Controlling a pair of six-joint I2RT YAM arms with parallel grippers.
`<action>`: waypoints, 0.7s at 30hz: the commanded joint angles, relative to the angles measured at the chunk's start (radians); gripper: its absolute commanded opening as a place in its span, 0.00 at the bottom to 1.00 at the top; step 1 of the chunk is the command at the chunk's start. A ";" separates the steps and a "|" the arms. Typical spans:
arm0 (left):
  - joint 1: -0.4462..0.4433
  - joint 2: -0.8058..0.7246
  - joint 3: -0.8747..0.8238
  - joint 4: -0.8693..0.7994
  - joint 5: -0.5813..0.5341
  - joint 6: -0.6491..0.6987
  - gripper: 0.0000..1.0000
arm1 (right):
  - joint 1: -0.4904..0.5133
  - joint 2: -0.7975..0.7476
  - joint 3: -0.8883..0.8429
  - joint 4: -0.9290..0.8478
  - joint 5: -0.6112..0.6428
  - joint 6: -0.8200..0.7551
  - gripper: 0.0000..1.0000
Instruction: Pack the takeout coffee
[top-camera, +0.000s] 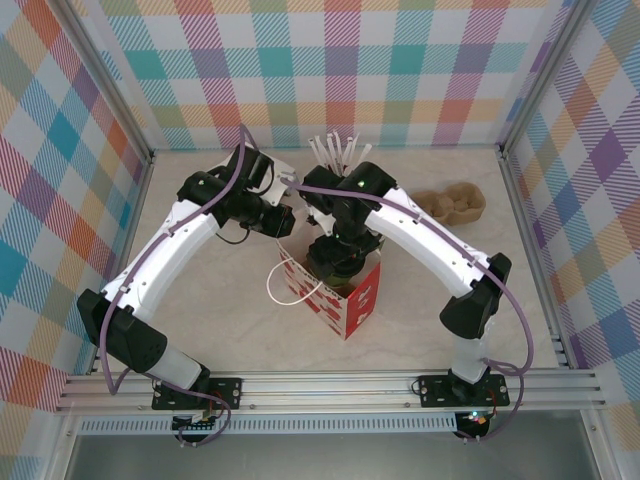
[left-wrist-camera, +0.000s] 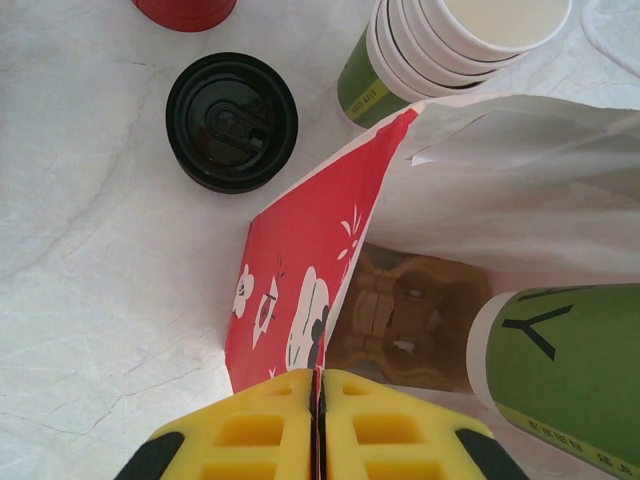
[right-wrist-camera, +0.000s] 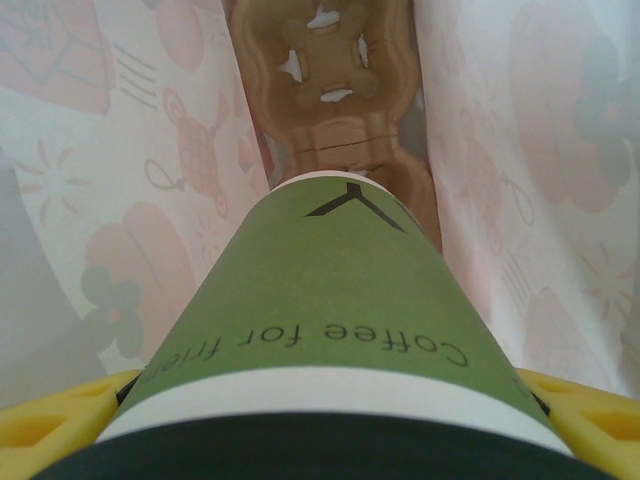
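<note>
1. The cup (right-wrist-camera: 330, 320) hung inside the bag (left-wrist-camera: 300, 260), gripped around its sides by the right claw (right-wrist-camera: 330, 400).
2. In the right wrist view its long axis ran from 6 to 12 o'clock. The base pointed to 12, straight at the carrier (right-wrist-camera: 335, 110) on the bag floor.
3. The left claw (left-wrist-camera: 318, 400) was closed on the bag's red edge, at the bag's 11 o'clock in the top view.
</note>
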 joint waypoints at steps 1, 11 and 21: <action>-0.006 -0.004 -0.007 0.003 0.014 0.009 0.11 | 0.009 0.025 -0.010 -0.174 -0.003 -0.041 0.67; -0.006 0.002 -0.007 0.003 0.010 -0.002 0.11 | 0.060 0.064 0.084 -0.175 -0.014 -0.036 0.66; -0.006 0.000 -0.016 0.005 0.001 0.001 0.11 | 0.047 0.043 0.039 -0.174 0.008 -0.021 0.66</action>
